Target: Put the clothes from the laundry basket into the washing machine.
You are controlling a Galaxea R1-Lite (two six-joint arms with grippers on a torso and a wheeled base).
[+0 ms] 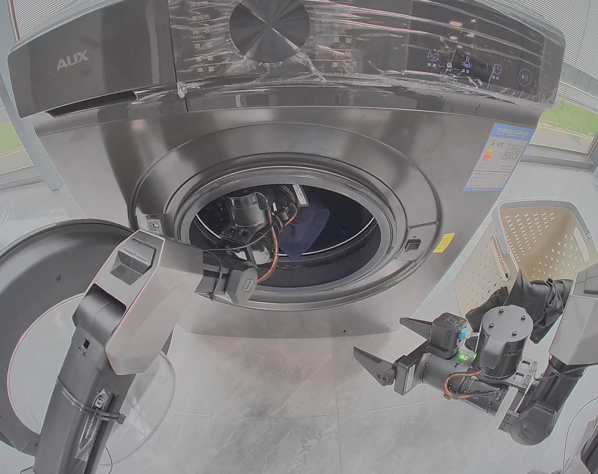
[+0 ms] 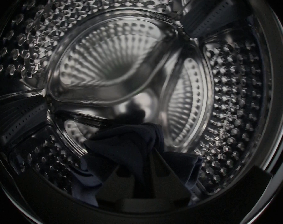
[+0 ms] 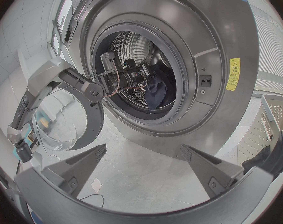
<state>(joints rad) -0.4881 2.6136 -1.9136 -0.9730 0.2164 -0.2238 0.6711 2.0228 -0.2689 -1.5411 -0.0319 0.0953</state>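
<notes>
The grey washing machine stands with its round opening facing me. My left gripper is inside the drum, shut on a dark navy garment that hangs from its fingers over the drum's lower part; the garment also shows through the opening. My right gripper hovers open and empty above the floor in front of the machine, fingers spread wide. To the right stands the beige laundry basket, with a black garment draped over its near rim.
The machine's round door is swung open to the left, beside my left arm. Grey tiled floor lies in front of the machine. The basket sits close to the machine's right side.
</notes>
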